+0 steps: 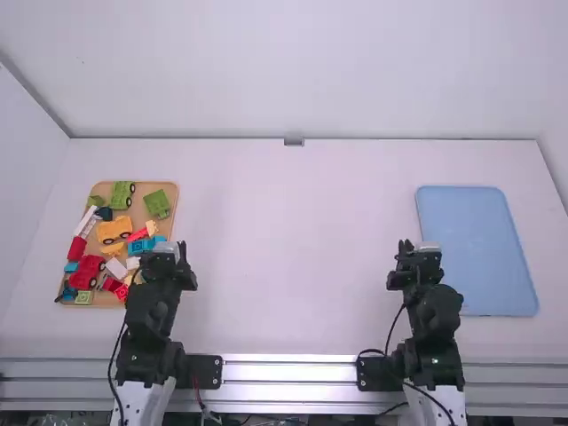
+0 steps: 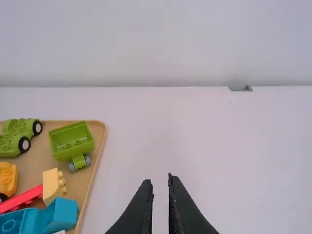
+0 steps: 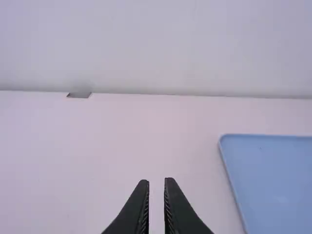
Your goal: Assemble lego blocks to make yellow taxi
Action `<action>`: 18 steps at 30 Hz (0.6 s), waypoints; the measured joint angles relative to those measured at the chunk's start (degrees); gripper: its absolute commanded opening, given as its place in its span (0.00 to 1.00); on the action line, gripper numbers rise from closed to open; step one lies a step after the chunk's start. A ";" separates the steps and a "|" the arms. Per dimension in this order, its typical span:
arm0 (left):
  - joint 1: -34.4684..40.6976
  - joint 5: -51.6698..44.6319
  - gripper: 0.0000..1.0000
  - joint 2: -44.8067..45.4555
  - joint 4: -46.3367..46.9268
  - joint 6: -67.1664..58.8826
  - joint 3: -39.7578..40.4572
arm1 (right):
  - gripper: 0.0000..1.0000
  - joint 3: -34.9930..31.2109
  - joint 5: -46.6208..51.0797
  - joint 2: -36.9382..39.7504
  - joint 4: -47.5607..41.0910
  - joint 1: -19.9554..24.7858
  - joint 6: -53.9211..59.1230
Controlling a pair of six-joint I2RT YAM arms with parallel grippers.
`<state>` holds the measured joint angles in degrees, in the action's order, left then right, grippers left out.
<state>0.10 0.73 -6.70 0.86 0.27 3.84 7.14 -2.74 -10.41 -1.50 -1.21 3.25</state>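
On the left, a wooden tray (image 1: 134, 191) holds the loose blocks. Among them are an orange-yellow wheeled car piece (image 1: 110, 232), a small yellow block (image 1: 113, 250) and a pale yellow block (image 1: 151, 228). My left gripper (image 1: 170, 248) is just right of the tray's near part; in the left wrist view the left gripper (image 2: 161, 180) is open by a narrow gap, empty, with the pale yellow block (image 2: 50, 186) off to one side. Near the blue tray's left edge is my right gripper (image 1: 417, 248); the right gripper (image 3: 157, 182), in its wrist view, is also narrowly open and empty.
A flat blue tray (image 1: 477, 248) lies at the right of the white table (image 1: 293, 257). Green vehicle pieces (image 1: 122, 194), a red vehicle (image 1: 86, 272) and several blue, white and red blocks share the wooden tray. A wall stands along the table's far edge.
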 measured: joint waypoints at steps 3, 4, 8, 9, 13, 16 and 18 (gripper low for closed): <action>-0.26 0.02 0.17 -2.80 0.76 0.04 2.89 | 0.18 3.98 -1.53 -4.07 -0.46 -0.59 1.31; -0.28 0.20 0.19 -4.22 1.22 0.22 4.26 | 0.19 5.99 -2.47 -6.23 -0.72 -0.92 1.99; -0.87 0.87 0.26 -8.59 2.05 0.85 8.00 | 0.26 12.68 -5.92 -13.92 -1.88 -2.25 4.37; -1.05 1.11 0.28 -10.14 2.34 1.31 9.22 | 0.28 14.38 -6.71 -16.00 -2.27 -2.64 4.98; -1.18 1.92 0.35 -15.32 3.41 2.69 13.49 | 0.35 21.27 -9.46 -24.46 -3.32 -4.55 7.82; -1.57 2.47 0.41 -18.69 4.15 3.28 16.33 | 0.41 25.99 -11.02 -29.92 -4.09 -5.81 9.64; -1.90 2.89 0.44 -21.09 4.55 3.82 18.34 | 0.44 29.57 -12.26 -34.18 -4.63 -6.78 11.08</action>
<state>-1.80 3.62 -27.79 5.41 4.10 22.17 36.71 -15.00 -44.60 -6.13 -7.99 14.33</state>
